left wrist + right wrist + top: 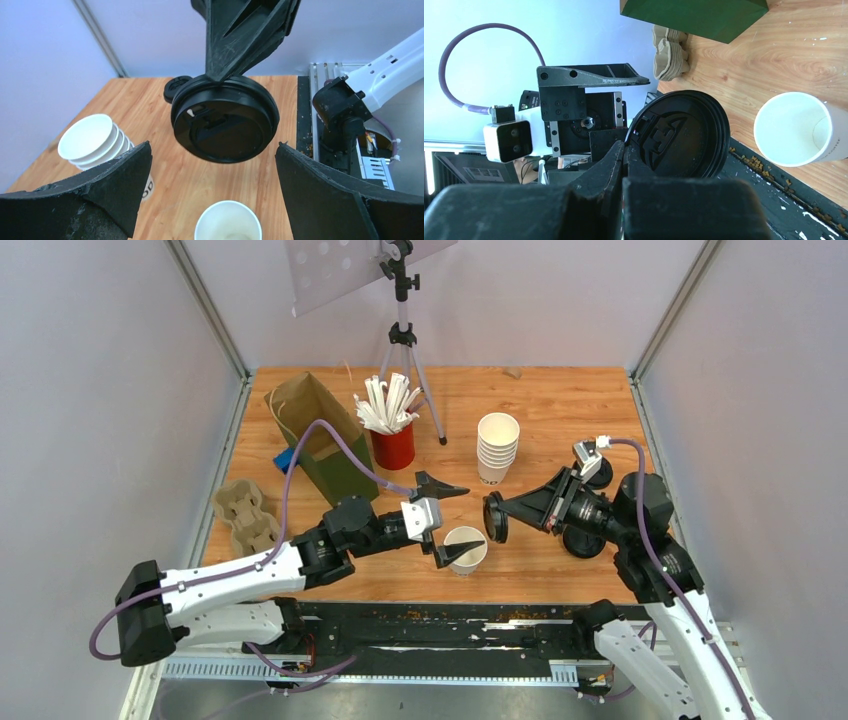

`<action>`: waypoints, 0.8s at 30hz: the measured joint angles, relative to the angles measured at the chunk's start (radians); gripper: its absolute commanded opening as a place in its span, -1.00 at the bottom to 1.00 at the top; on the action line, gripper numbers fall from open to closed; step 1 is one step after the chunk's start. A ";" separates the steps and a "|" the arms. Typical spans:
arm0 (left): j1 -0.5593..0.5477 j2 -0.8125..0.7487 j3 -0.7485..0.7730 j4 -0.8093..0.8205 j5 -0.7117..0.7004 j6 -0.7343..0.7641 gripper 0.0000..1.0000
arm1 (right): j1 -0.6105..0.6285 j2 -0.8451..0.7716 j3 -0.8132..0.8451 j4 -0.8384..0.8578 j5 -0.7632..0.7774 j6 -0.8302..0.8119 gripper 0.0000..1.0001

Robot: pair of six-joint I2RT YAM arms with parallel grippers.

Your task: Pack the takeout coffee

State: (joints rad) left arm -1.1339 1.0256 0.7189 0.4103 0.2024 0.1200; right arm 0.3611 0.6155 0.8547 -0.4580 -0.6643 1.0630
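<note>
Right jaws pinch lid [679, 135]; straws [385, 400] visible only overhead.

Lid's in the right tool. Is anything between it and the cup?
No object lies between the lid and the cup. But the left tool hangs open well above the cup, pointing sideways at the lid, and may crowd the lid's way down.

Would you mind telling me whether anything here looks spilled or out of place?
Brown crumbs lie scattered along the black strip at the near edge, like a spill. The cup stands upright; the lid hangs on edge in the right gripper.
</note>
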 measured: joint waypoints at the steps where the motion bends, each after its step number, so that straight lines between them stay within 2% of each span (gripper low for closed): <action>1: -0.002 0.010 0.000 0.014 0.010 0.010 1.00 | 0.003 -0.003 -0.006 0.006 0.000 0.005 -1.00; 11: -0.012 0.083 -0.002 0.083 0.100 0.048 1.00 | 0.010 -0.016 -0.024 0.016 0.002 0.027 -1.00; 24: -0.017 0.111 -0.002 0.110 0.086 0.069 1.00 | 0.018 -0.021 -0.024 0.023 0.009 0.032 -1.00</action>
State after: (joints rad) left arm -1.1507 1.1362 0.7170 0.5201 0.2886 0.1894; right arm 0.3790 0.5941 0.8307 -0.4351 -0.6556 1.0954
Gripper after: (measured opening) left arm 0.998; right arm 0.010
